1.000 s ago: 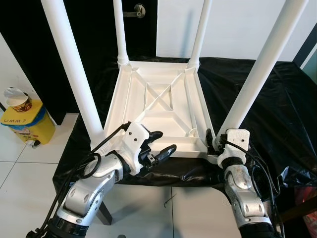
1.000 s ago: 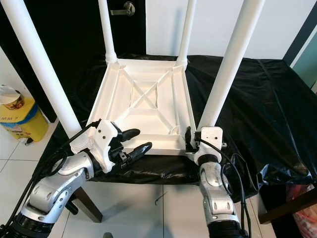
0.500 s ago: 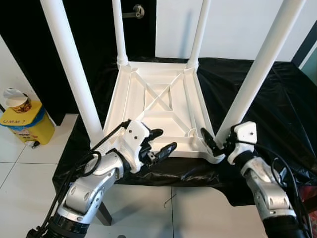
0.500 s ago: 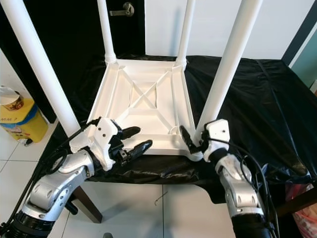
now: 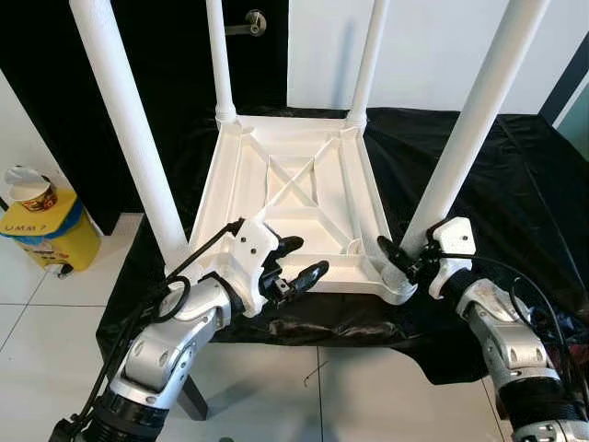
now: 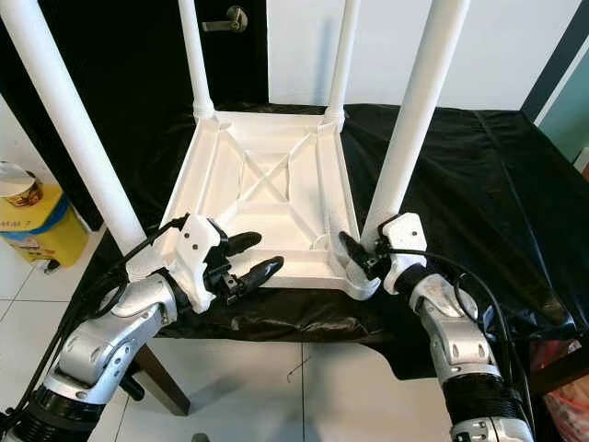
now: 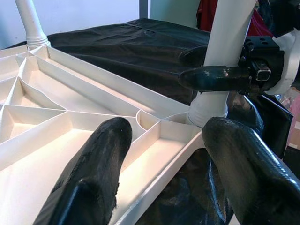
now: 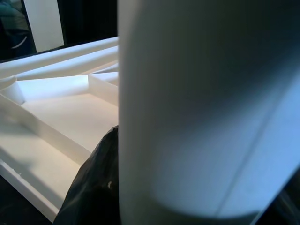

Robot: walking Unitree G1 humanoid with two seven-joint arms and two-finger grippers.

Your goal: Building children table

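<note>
Four upright legs; near-right table leg (image 5: 460,152) pinched at base by right gripper (image 5: 402,261); left gripper (image 5: 299,262) spread, apart.

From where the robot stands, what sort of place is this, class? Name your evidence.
Probably a room in a home: a black door with a metal handle, pale floor tiles, and a yellow bin beside a black-draped table.

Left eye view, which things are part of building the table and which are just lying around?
Part of the job: upside-down white table, near right leg, right gripper at its base, left gripper.

Lying about: yellow bin, cup, black cloth.
</note>
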